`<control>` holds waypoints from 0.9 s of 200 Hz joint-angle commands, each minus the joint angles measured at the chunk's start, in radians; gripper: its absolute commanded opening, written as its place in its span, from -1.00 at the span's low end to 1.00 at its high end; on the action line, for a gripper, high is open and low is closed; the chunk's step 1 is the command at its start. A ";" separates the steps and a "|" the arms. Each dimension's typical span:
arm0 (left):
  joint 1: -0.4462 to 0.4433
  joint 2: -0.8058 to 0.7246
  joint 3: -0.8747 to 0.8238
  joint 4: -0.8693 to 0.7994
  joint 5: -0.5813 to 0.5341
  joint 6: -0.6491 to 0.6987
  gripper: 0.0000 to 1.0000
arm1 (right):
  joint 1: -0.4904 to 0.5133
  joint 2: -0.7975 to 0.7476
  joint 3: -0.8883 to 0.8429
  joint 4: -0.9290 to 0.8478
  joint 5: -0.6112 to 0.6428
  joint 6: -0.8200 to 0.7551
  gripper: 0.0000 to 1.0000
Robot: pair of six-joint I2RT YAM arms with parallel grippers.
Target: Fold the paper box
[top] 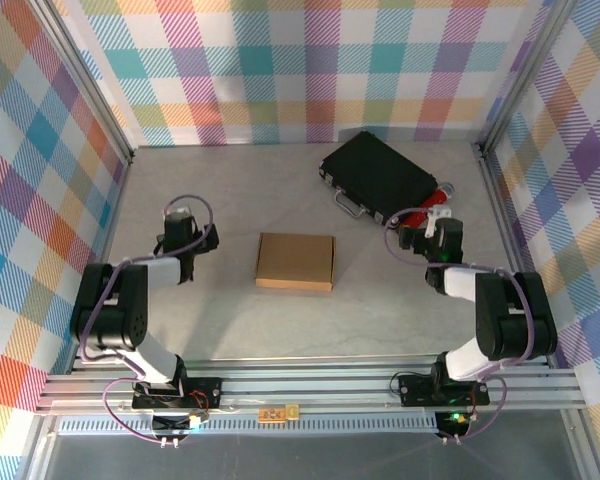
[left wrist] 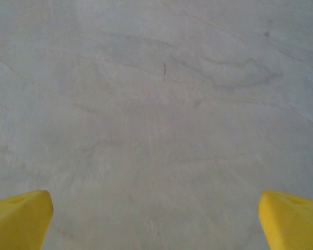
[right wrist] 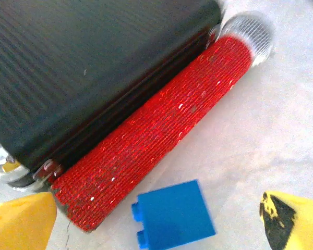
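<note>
Left claw [left wrist: 156, 221], right claw [right wrist: 157, 221] spread wide

Black-and-white left arm [top: 120, 315] and right arm [top: 500, 325] trail lilac cables [top: 191, 197]; yellow pincer fingers [right wrist: 295, 216], one seemingly scuffed black

Black case [top: 378, 172] just beside right pincer [top: 417, 228]

Brown paper box [top: 295, 262], flat, mid-table
</note>
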 commanded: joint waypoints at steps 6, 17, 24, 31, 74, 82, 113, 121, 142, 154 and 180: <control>-0.005 -0.041 -0.265 0.527 -0.011 0.019 0.99 | 0.008 -0.019 -0.153 0.354 -0.076 0.005 0.99; -0.006 0.054 -0.348 0.817 -0.027 0.026 0.99 | 0.009 0.024 -0.181 0.441 -0.071 0.006 0.98; -0.007 0.062 -0.374 0.874 -0.025 0.025 0.99 | 0.010 0.038 -0.180 0.474 -0.068 0.005 0.98; -0.006 0.033 -0.366 0.818 -0.028 0.022 0.99 | 0.011 0.017 -0.163 0.412 -0.065 0.008 0.98; -0.028 0.020 -0.157 0.411 0.019 0.061 0.99 | 0.000 0.043 -0.038 0.202 -0.032 0.034 0.98; -0.028 0.022 -0.157 0.418 0.018 0.063 0.99 | -0.001 0.043 -0.038 0.197 -0.033 0.034 0.98; -0.028 0.021 -0.158 0.416 0.019 0.063 0.99 | 0.000 0.039 -0.043 0.203 -0.034 0.034 0.98; -0.028 0.020 -0.160 0.418 0.018 0.062 0.99 | 0.000 0.040 -0.039 0.197 -0.036 0.034 0.99; -0.028 0.021 -0.159 0.420 0.019 0.063 0.99 | 0.000 0.039 -0.043 0.205 -0.032 0.034 0.99; -0.028 0.021 -0.158 0.419 0.019 0.063 0.99 | 0.000 0.040 -0.041 0.202 -0.034 0.034 0.99; -0.028 0.021 -0.159 0.420 0.018 0.063 0.99 | 0.000 0.042 -0.040 0.199 -0.034 0.034 0.98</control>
